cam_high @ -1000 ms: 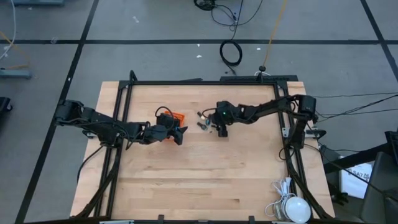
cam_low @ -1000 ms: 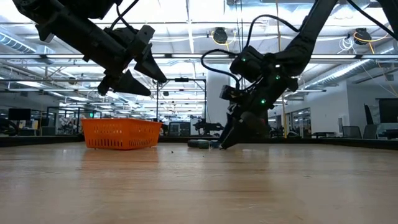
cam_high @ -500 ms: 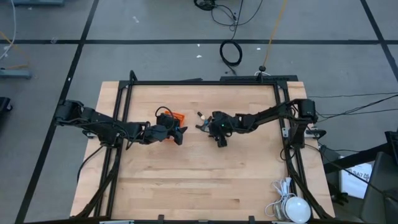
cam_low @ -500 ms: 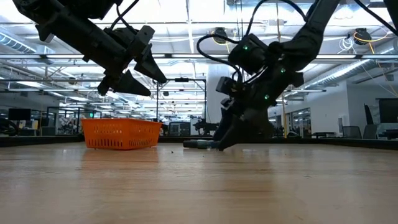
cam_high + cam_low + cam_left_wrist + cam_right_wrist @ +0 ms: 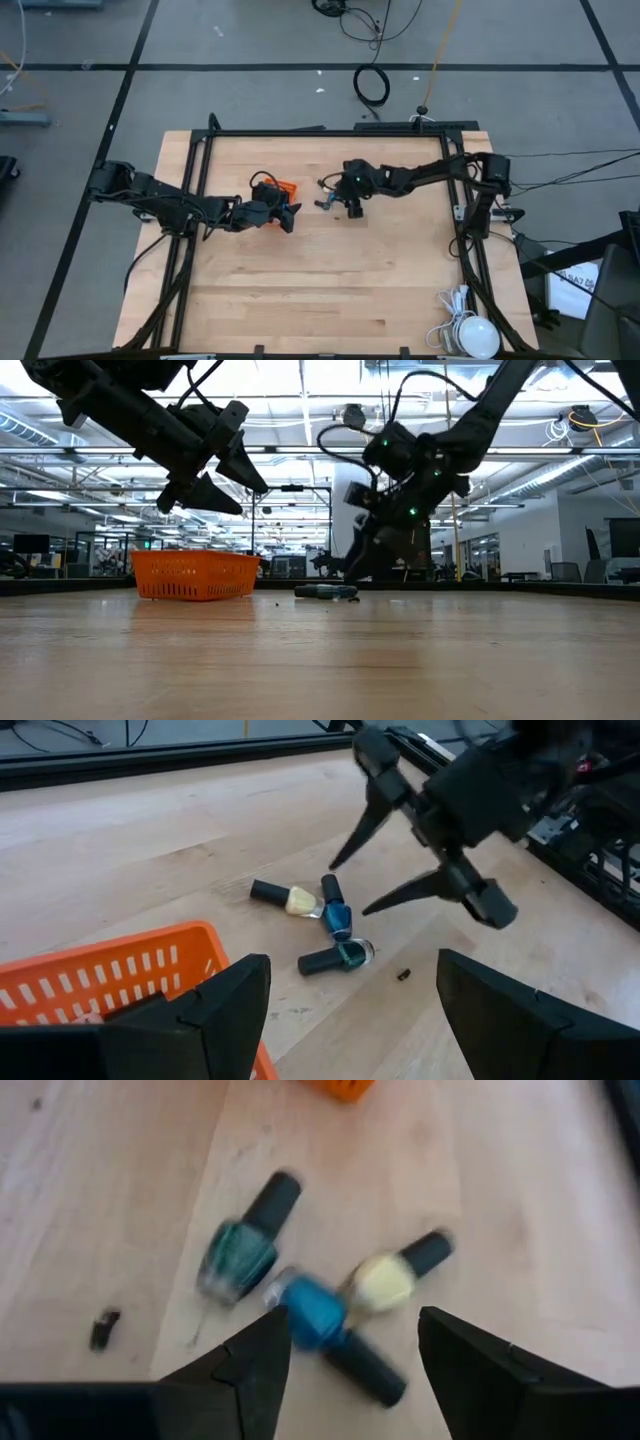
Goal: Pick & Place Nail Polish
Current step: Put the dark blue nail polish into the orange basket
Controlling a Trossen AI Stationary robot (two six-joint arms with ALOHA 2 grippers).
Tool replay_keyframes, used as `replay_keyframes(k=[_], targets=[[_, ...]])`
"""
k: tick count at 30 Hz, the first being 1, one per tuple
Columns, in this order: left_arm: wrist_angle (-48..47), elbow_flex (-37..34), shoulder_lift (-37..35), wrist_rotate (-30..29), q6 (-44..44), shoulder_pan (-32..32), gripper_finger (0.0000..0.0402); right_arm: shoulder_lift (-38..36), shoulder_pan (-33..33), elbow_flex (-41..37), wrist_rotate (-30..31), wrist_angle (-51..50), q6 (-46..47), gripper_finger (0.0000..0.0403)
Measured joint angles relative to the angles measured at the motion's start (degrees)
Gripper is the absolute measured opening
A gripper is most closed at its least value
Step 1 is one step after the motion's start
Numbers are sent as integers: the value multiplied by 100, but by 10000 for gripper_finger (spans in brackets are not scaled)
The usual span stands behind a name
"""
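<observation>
Three nail polish bottles [image 5: 325, 925] lie outside the basket [image 5: 100, 980]; right gripper [image 5: 400, 870] and left gripper [image 5: 345, 1010] fingers released, empty.

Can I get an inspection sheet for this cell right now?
Surface: wooden table, bare in front.
Job's things: three nail polish bottles lying in a cluster, yellow, blue, green; orange basket beside them.
Clutter: small dark speck near the green bottle.
Grippers: left gripper over the basket, jaws open; right gripper above the bottles, jaws open, holding nothing.
Cables: white bundle at the table's corner; loops on the floor.
Surroundings: open hall, nobody seen.
</observation>
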Motion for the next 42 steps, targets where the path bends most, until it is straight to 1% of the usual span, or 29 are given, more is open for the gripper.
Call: replay_keyframes(k=[4,7,12,17,20,24,37,39,42], targets=[[-5,0,0,0,1,2,280,81,-223,17,-608,53,113,199],[2,0,0,0,4,1,280,203,-300,-9,-914,-115,273,196],[4,0,0,-2,12,2,280,417,-301,11,-910,11,222,196],[-7,0,0,0,20,2,280,550,-298,15,-920,-191,330,196],[-9,0,0,0,21,2,280,542,-296,20,-924,-448,356,196],[-16,0,0,0,34,2,280,539,-296,20,-924,-520,654,196],[-37,0,0,0,32,2,280,319,-287,-2,-900,-909,659,195],[-38,0,0,0,30,2,280,319,-287,-2,-903,-928,660,187],[-37,0,0,0,24,2,280,319,-285,-4,-909,-931,660,161]])
